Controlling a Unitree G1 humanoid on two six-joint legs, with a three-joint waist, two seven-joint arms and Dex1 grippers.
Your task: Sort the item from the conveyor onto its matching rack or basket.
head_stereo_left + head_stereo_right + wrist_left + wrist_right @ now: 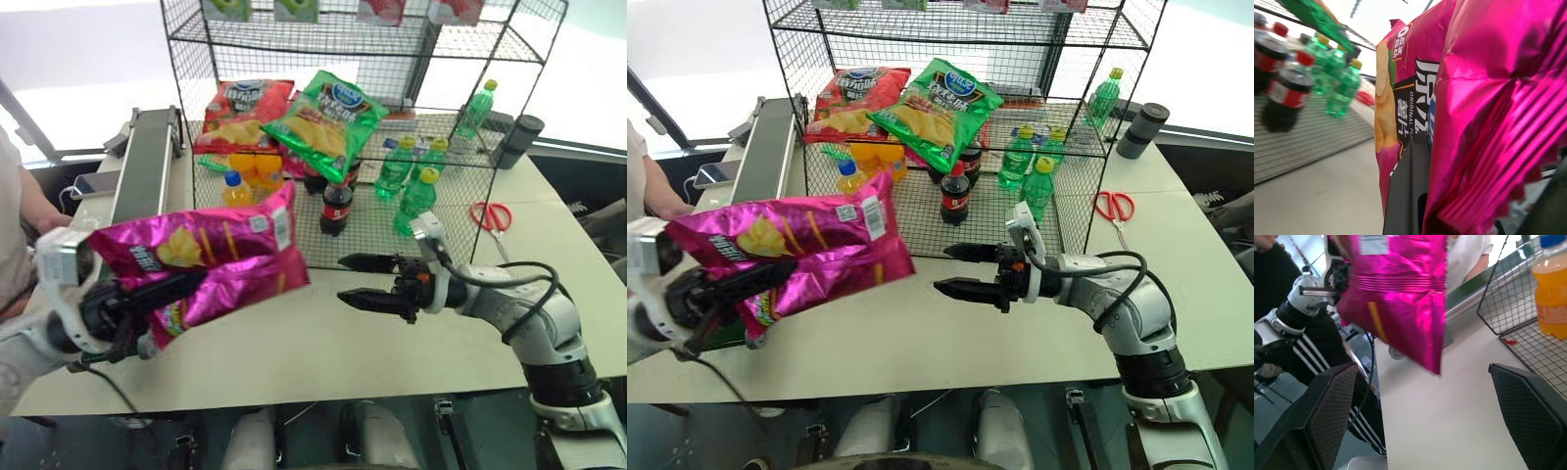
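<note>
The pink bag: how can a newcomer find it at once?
Start at the black wire rack on the white table. In front of it, the left end effector holds the pink bag in the air. The red bag and green bag lie on the rack.

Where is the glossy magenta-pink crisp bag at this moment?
In the left eye view, the glossy magenta-pink crisp bag is on the left, held above the white table by the left gripper, in front of the black wire rack.
</note>
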